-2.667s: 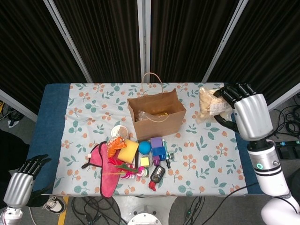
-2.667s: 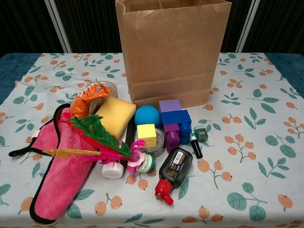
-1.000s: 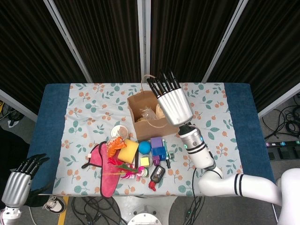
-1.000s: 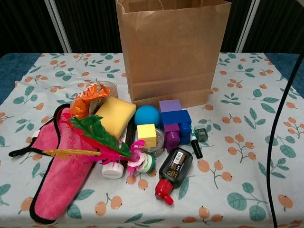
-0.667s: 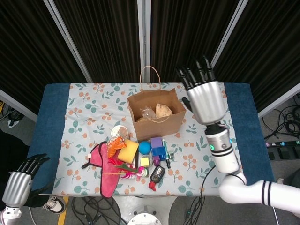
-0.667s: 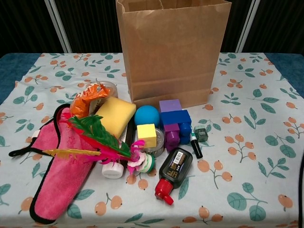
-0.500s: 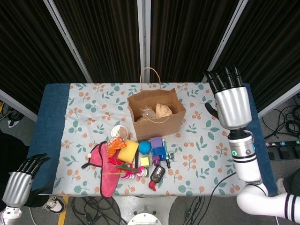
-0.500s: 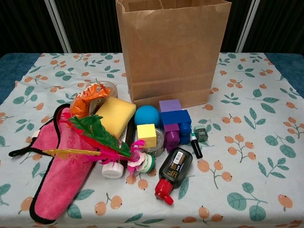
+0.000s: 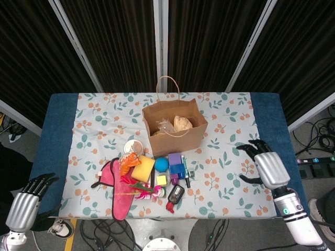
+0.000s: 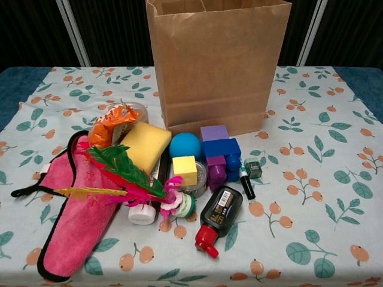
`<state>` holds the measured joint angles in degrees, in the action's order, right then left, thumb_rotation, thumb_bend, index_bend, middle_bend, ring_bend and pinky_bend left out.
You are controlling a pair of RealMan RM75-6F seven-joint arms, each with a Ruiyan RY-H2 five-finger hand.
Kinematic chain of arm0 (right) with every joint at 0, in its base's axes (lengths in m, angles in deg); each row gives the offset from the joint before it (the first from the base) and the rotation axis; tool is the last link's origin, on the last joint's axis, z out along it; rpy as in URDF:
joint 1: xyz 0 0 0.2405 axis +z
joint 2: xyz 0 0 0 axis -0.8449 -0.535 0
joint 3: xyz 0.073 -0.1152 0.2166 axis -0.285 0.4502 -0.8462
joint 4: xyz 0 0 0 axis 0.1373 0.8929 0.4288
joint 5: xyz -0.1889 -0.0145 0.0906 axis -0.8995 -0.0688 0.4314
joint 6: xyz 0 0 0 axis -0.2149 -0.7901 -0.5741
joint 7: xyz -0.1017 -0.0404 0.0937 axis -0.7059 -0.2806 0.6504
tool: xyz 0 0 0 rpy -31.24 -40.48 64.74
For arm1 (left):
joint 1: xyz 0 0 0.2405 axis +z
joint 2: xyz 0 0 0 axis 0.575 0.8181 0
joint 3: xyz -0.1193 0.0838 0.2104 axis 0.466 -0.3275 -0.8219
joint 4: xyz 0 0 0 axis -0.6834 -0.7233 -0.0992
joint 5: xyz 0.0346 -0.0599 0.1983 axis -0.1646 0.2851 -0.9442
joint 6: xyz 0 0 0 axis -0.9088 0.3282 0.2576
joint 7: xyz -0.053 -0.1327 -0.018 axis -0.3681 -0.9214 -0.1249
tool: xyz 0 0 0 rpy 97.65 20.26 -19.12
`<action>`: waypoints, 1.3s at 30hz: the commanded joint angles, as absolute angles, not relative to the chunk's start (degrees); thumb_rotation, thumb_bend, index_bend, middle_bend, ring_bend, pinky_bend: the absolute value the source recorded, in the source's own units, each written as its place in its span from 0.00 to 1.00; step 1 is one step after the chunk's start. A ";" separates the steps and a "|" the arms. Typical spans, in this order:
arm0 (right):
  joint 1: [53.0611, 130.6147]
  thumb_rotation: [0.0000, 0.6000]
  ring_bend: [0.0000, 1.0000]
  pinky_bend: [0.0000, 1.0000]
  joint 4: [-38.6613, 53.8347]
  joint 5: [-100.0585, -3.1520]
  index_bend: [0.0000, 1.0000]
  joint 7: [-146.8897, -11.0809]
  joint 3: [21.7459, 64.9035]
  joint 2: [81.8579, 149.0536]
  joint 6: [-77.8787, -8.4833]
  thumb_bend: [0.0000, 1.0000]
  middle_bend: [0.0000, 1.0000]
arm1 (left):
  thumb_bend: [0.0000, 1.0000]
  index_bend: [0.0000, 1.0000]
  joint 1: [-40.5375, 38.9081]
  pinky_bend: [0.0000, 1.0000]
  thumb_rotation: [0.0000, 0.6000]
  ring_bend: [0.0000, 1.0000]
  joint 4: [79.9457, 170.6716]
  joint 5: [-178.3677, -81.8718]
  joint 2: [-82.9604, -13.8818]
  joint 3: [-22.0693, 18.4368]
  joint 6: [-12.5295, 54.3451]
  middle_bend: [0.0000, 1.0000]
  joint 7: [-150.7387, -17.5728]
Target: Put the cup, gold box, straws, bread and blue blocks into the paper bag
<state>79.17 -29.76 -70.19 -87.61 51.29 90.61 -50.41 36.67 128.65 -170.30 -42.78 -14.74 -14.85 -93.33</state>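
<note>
Both of my hands hold nothing: my right hand [image 9: 268,166] hangs over the right edge of the table [image 9: 57,136] with fingers spread, and my left hand [image 9: 23,206] sits off the near-left corner, fingers straight and apart. The paper bag [image 10: 218,63] stands upright at mid-table with the bread [image 9: 182,123] inside it. The blue blocks [image 10: 222,154] lie just in front of the bag, beside a blue ball [image 10: 185,145] and a yellow sponge [image 10: 145,145].
</note>
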 commanded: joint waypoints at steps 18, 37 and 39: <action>88.53 1.00 0.05 0.03 -21.97 -66.46 0.18 -105.11 48.54 111.84 -37.78 0.00 0.24 | 0.17 0.29 36.83 0.26 1.00 0.21 127.89 -169.66 -42.77 -13.84 -16.04 0.31 -94.54; 93.68 1.00 0.06 0.02 -9.06 -58.99 0.16 -113.53 47.31 127.58 -36.73 0.00 0.24 | 0.17 0.29 36.85 0.26 1.00 0.21 126.77 -169.52 -42.86 -13.15 -17.20 0.31 -95.23; 93.87 1.00 0.06 0.02 -7.95 -58.80 0.16 -113.69 47.27 128.75 -37.02 0.00 0.24 | 0.17 0.29 36.85 0.26 1.00 0.21 126.72 -169.43 -42.85 -13.06 -17.29 0.31 -95.45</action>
